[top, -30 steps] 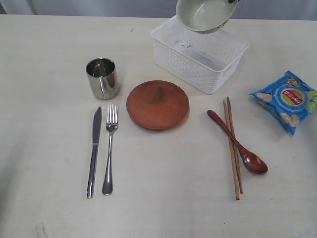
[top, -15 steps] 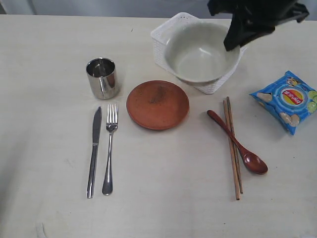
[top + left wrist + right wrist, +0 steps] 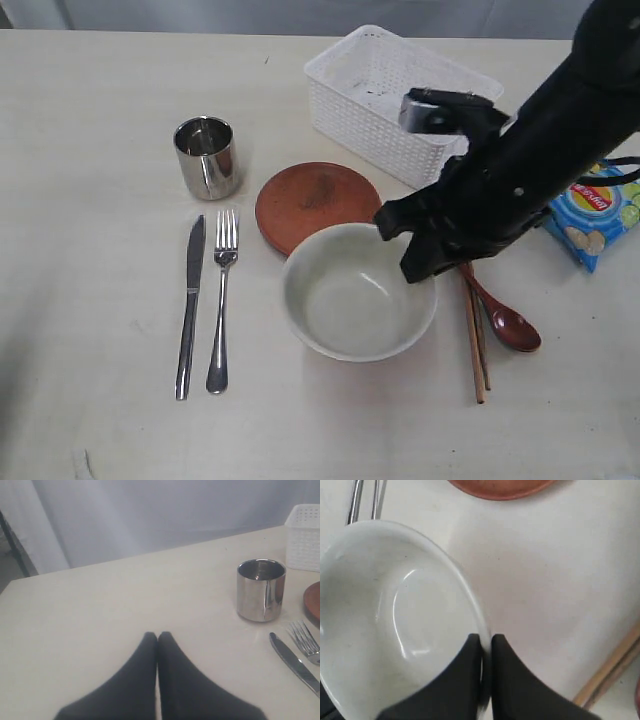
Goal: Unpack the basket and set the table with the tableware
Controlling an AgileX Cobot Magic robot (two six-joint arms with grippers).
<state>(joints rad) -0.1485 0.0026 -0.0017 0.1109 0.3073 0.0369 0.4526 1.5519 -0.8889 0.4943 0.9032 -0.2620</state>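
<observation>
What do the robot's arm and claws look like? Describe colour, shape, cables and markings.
The right arm is bulky and matte black, with a thin black cable looping beside it. The left claw and right claw each have two plain black fingers tapering to narrow tips. No lettering shows.

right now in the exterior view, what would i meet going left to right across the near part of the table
long steel knife → steel fork → pale round bowl → dark red wooden spoon → blue chip bag
</observation>
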